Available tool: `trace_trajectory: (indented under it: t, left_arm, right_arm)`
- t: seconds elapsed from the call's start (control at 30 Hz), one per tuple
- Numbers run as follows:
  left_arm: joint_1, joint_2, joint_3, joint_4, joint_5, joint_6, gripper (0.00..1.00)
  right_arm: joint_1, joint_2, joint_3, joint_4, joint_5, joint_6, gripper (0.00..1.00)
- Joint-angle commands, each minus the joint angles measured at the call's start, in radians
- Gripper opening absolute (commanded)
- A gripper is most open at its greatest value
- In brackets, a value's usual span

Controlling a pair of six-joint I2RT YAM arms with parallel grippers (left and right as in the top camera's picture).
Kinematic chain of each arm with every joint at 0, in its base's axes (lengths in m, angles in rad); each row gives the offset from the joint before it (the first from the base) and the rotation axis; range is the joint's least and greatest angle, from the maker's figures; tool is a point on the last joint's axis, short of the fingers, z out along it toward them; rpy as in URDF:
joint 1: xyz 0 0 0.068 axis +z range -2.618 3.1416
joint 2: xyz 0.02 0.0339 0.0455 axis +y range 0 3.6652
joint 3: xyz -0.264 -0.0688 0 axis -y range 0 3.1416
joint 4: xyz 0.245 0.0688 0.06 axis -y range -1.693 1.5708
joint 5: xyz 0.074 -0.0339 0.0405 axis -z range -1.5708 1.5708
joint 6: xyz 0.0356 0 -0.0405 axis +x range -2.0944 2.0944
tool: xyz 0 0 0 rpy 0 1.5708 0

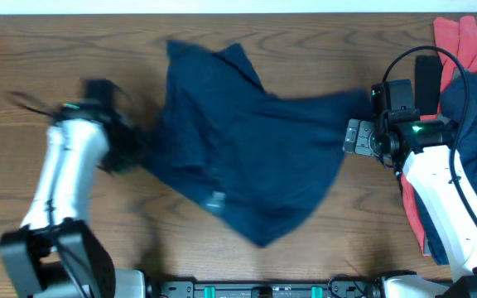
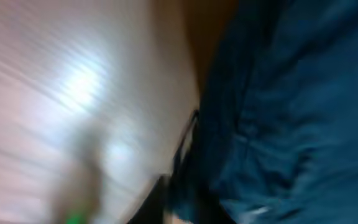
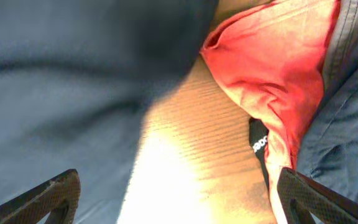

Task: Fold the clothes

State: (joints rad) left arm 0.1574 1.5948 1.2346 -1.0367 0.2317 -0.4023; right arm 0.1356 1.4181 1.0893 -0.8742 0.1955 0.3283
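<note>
The right gripper (image 3: pixel 180 198) shows its two dark fingertips at the bottom corners of the right wrist view, spread wide with bare brown wood-grain worktop (image 3: pixel 185 155) and some dark navy cloth between them. Beyond them lie a crumpled coral red cloth garment (image 3: pixel 272 68) and, touching it on the right, a dark navy garment (image 3: pixel 347 143). From overhead, the plain dark navy cloth shorts (image 1: pixel 247 157) lie rumpled across the middle of the worktop, with a small pale label (image 1: pixel 215 201) near their lower edge. The right gripper sits just beside their right corner. The left gripper (image 1: pixel 125 151) is at their left edge, its fingers blurred but nearly closed.
</note>
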Motion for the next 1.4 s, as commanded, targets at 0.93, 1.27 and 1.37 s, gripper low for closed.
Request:
trace_trajectory:
  t: [0.93,1.27,1.37]
  left_arm:
    - [-0.373,-0.020,-0.418,0.123,0.436,-0.130,0.88]
    - [-0.521,-0.020,-0.469,0.472,0.482,-0.263,0.06]
    - [-0.466,-0.023,-0.466,0.360,0.465,-0.228,0.06]
  right_arm:
    - [-0.005,-0.006,0.007,-0.006,-0.021,-0.015,0.99]
    - [-0.005,-0.006,0.007,-0.010,-0.020,-0.015,0.99]
    - [-0.006,-0.006,0.007,-0.013,-0.019,-0.016,0.99]
